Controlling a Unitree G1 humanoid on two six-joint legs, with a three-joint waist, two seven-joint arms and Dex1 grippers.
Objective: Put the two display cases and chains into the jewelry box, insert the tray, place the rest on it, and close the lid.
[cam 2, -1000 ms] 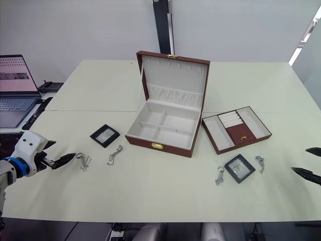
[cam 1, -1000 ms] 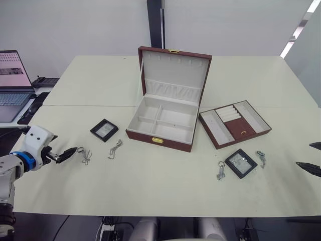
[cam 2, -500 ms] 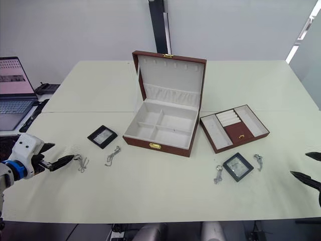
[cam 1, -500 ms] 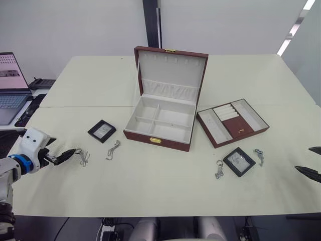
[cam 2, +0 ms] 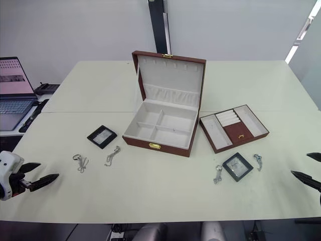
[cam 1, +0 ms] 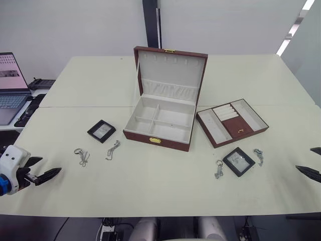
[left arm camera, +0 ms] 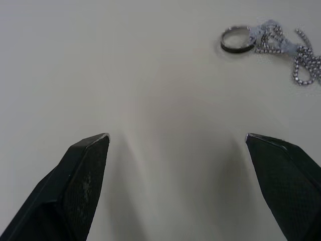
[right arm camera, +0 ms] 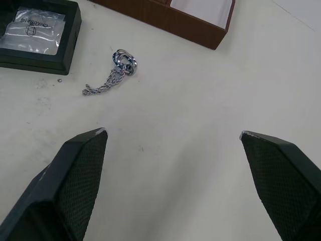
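Apparently empty, left gripper (cam 1: 44, 170) wide open

The jewelry box (cam 1: 163, 123) stands open mid-table, its lid (cam 1: 170, 70) upright. The tray (cam 1: 231, 122) lies just beside it on the right. One display case (cam 1: 102, 131) lies to its left near two chains (cam 1: 114, 149). The left gripper (cam 1: 41, 170), fingers parted, hovers at the near-left table edge.
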